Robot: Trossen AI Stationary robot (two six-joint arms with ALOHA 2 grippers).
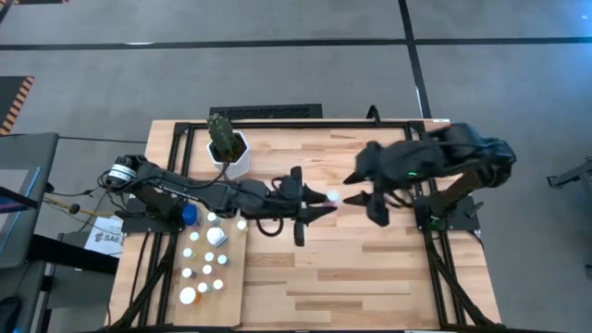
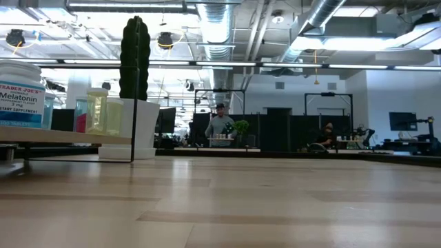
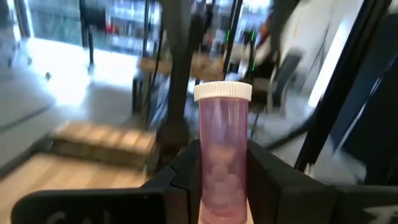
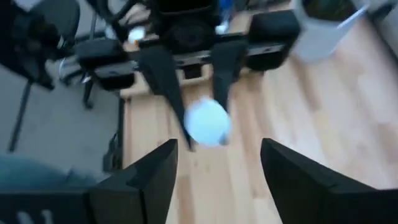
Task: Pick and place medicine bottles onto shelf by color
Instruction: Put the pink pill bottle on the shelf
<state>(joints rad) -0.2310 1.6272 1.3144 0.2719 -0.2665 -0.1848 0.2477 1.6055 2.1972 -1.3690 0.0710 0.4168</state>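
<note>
At the worktop's left edge, toward the near-left corner, the shelf [image 1: 231, 277] is seen from above carrying a cluster of white-capped medicine bottles [image 1: 205, 264], one blue-bodied at its far end; only caps are read from overhead. From table height the shelf's edge [image 2: 65, 137] is shown with a labelled white bottle [image 2: 22, 96] and pale yellow and pink ones beside it, a detail not given from above. A white plant pot [image 1: 231, 159] with a cactus is noted near the far-left corner. Over the worktop's middle the left gripper [image 1: 314, 205] is seen closed on a pink bottle [image 3: 222, 155], held upright between the fingers [image 3: 283, 180]; its pink body is shown clearly by the left wrist view, while overhead a little pink appears beside its white cap [image 1: 332, 196]. Just right of it the right gripper [image 4: 217, 165] is seen spread wide and empty, facing the cap [image 4: 207, 122], fingers apart from it. People at desks are visible in the room behind.
</note>
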